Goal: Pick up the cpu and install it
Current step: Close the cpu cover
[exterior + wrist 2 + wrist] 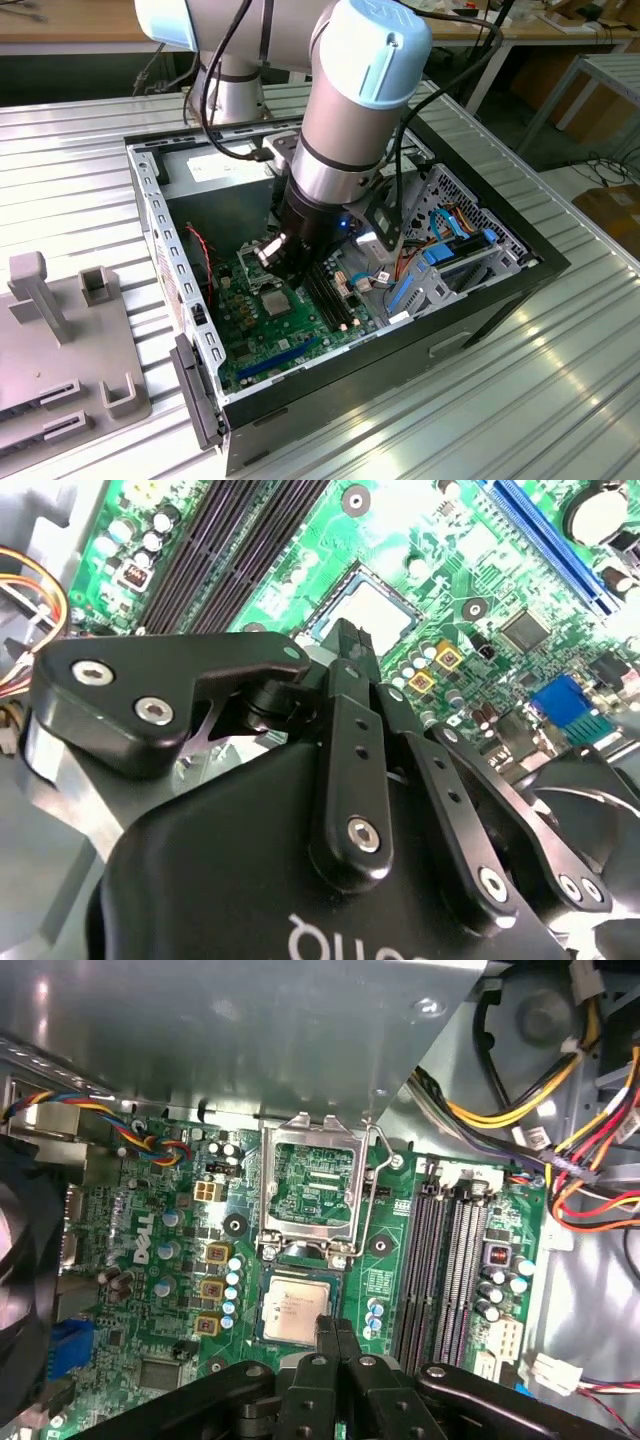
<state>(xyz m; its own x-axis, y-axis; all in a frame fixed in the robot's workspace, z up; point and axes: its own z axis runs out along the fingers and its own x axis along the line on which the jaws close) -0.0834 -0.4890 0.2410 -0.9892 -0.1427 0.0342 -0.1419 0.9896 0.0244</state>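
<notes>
The cpu [293,1305], a square silver chip, lies flat in its socket on the green motherboard [170,1260]; it also appears as a pale square cpu [377,607] in the second wrist view. The socket's metal retention frame [310,1185] stands flipped open behind it, its lever [376,1175] raised. My gripper [335,1332] hangs just above one edge of the chip, its black fingers pressed together with nothing between them. In the exterior view the gripper [283,268] reaches down into the open computer case [490,300] over the board.
Black memory slots [445,1260] run beside the socket. Bundled coloured cables [560,1130] hang near the drive bay. A black fan [20,1260] sits at the board's other side. A grey plastic fixture [60,340] stands on the ribbed metal table at the exterior view's left.
</notes>
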